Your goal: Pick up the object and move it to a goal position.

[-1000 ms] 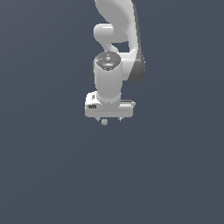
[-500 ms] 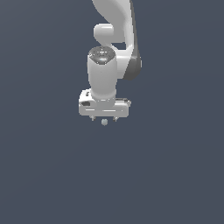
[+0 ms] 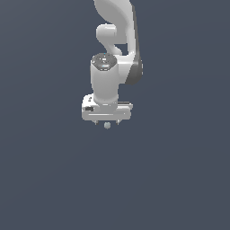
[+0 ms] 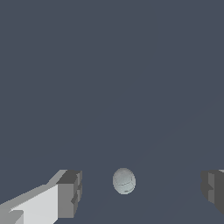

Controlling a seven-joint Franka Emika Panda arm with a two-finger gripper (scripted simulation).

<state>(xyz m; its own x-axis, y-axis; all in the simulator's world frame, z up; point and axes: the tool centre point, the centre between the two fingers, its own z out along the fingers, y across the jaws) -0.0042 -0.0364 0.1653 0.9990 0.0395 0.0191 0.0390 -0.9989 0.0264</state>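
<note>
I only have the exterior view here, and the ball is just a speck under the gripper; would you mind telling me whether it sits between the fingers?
Observer: Yes. In the wrist view the ball lies in the gap between the two fingers, roughly midway.
Operator: Thank you. Are the fingers touching it?
Observer: No. There is clear space on both sides of the ball, so the gripper is open.
Operator: Is anything else lying near it?
Observer: Nothing that the wrist view shows; around the ball there is only plain dark grey ground.
</note>
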